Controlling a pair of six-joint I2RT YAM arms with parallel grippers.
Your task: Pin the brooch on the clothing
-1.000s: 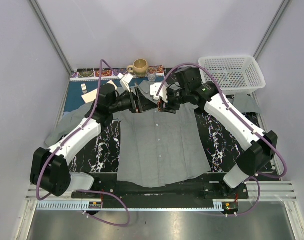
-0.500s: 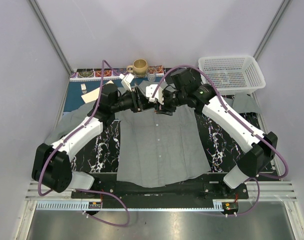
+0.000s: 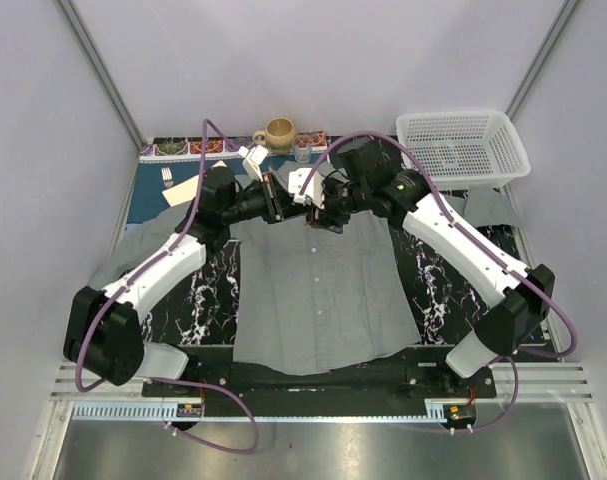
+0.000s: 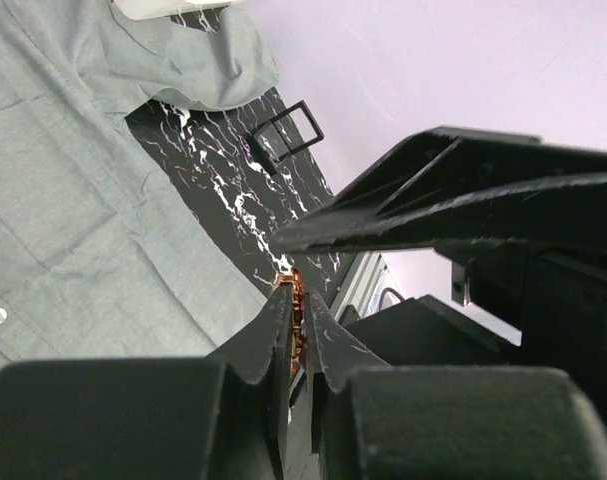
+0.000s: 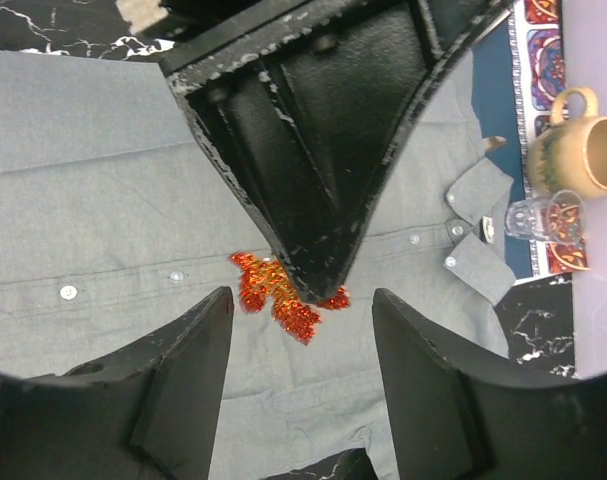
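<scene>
The grey shirt [image 3: 318, 290] lies flat on the table, collar at the far end. Both grippers meet above its upper chest. The orange-red brooch [image 5: 283, 295] hangs high over the button placket [image 5: 173, 275]. My left gripper [image 4: 295, 290] is shut on it, and the brooch [image 4: 297, 300] shows as a thin red edge between the jaws. In the right wrist view the left finger [image 5: 313, 150] covers the brooch's upper part. My right gripper [image 5: 301, 294] stands open around the brooch, with a gap on each side. In the top view the left gripper [image 3: 283, 200] and right gripper [image 3: 318, 215] nearly touch.
A brown mug [image 3: 278, 132] and a small glass [image 3: 303, 150] stand behind the collar. A white basket [image 3: 463, 145] sits at the back right. A blue placemat [image 3: 168, 190] with a fork [image 3: 167, 178] lies at the back left. A black marbled mat [image 3: 198, 290] lies under the shirt.
My left gripper has closed on the brooch. The right gripper's jaws have widened off it, and both grippers have stayed nearly in place over the shirt.
</scene>
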